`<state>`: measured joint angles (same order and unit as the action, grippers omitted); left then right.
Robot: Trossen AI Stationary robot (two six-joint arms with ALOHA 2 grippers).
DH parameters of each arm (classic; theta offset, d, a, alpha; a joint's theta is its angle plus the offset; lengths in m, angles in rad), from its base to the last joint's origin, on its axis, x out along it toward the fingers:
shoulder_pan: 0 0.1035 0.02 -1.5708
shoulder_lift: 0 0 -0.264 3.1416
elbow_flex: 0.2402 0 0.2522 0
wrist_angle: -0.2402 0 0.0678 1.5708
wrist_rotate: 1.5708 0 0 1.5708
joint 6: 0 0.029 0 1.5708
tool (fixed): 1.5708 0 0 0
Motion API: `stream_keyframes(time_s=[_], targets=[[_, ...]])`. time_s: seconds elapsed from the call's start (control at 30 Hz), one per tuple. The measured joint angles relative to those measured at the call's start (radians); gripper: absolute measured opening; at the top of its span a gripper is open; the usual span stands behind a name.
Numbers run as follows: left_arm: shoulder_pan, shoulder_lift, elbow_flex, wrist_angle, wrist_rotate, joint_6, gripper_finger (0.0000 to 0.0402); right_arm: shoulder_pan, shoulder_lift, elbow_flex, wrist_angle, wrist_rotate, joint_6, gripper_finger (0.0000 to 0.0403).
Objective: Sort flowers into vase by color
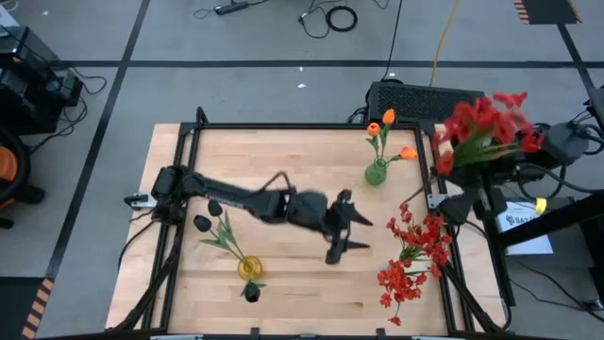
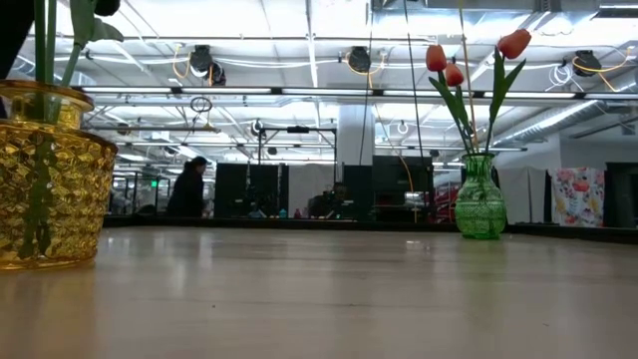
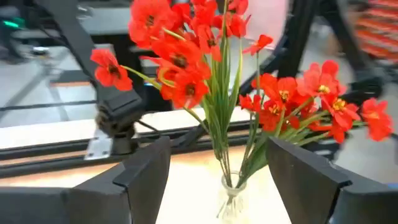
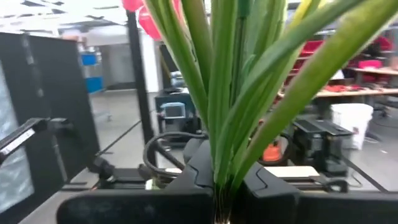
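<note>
My left gripper (image 1: 351, 229) (image 3: 217, 180) is open above the middle of the table, its fingers pointing at a clear glass vase (image 3: 230, 194) that holds bushy red flowers (image 1: 415, 253) (image 3: 205, 56) near the right edge. My right gripper (image 4: 222, 200) is raised by the table's far right corner, shut on a bunch of red flowers (image 1: 483, 127). Orange tulips (image 1: 382, 123) (image 2: 449, 60) stand in a green vase (image 1: 376, 173) (image 2: 480, 196). Black tulips (image 1: 203, 223) have their stems in a yellow vase (image 1: 248, 268) (image 2: 50, 189). My right gripper pinches the red bunch's green stems (image 4: 219, 177) between its two fingers, near their lower end. The stems and leaves rise straight away from the fingers. The bunch is lifted clear of the table, with its red heads (image 1: 491, 118) above the right frame rail.
A black frame (image 1: 283, 127) runs round the wooden table. Bare wood lies between the yellow vase and the red flowers. A black box (image 1: 406, 97) sits behind the far edge. Cables and stands crowd the floor on both sides. A person (image 2: 187, 189) stands far off in the room.
</note>
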<state>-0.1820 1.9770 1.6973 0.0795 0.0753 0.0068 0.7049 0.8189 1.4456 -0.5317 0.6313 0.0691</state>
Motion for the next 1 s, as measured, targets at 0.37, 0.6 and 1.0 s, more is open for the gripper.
stream_keyframes(time_s=[0.37,0.6,1.0], targets=[[-0.195,0.038,-0.018,0.117,-0.344,0.002,0.027,0.122,0.131,0.0,0.099,-0.008,-0.015,0.0001],[-0.234,0.117,-0.018,0.146,-0.414,-0.048,0.027,0.251,0.222,0.012,0.139,0.047,0.005,0.0002],[-0.239,0.334,-0.019,0.439,-0.418,-0.132,0.027,0.479,0.304,0.02,-0.018,0.398,0.156,0.0003]])
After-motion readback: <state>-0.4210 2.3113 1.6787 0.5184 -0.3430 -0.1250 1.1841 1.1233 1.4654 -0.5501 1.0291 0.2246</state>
